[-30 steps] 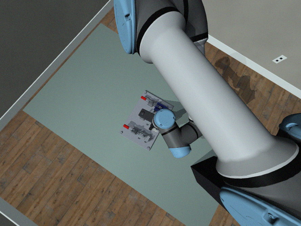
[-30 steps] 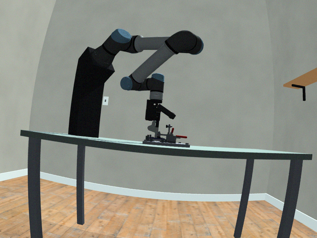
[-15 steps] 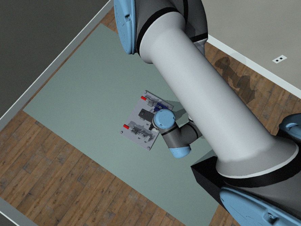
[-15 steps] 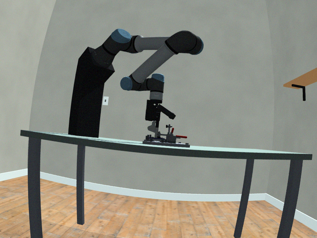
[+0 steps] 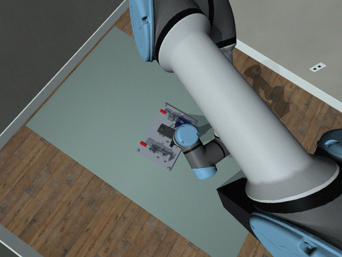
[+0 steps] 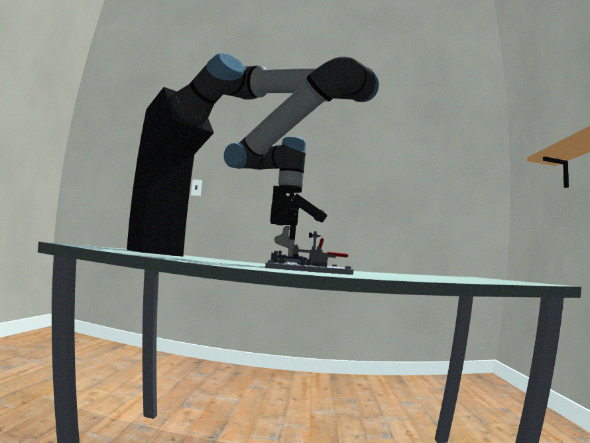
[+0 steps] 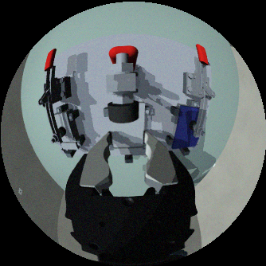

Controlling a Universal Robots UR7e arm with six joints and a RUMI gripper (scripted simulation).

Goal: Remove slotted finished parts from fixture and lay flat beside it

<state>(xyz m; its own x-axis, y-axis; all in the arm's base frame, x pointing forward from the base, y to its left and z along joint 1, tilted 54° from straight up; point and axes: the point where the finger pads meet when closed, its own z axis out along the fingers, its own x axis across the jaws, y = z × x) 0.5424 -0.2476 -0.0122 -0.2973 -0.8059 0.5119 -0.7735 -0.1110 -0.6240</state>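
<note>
My gripper (image 6: 291, 253) (image 7: 127, 131) points down at the front middle of the fixture (image 5: 150, 132) (image 6: 333, 270) (image 7: 95, 65). Its jaws are shut on the middle finished part (image 7: 137, 129), a light grey piece whose two sides meet the fingertips; it sits in its station, and its slot is not clear. The other finished part (image 7: 71, 146) is in the left station of the wrist view, partly hidden under its clamp. The blue blank (image 5: 181, 119) (image 7: 185, 127) sits in the right station, with a clamp arm over it. The arm hides the middle part in the top view.
Three clamps with red handles stand on the fixture: left handle (image 7: 50, 60), middle handle (image 7: 123, 52) and right handle (image 7: 202, 53). The middle clamp's black pad (image 7: 123, 113) is close beyond the jaws. Pins stand around the parts. The green table top (image 5: 91, 110) surrounds the fixture.
</note>
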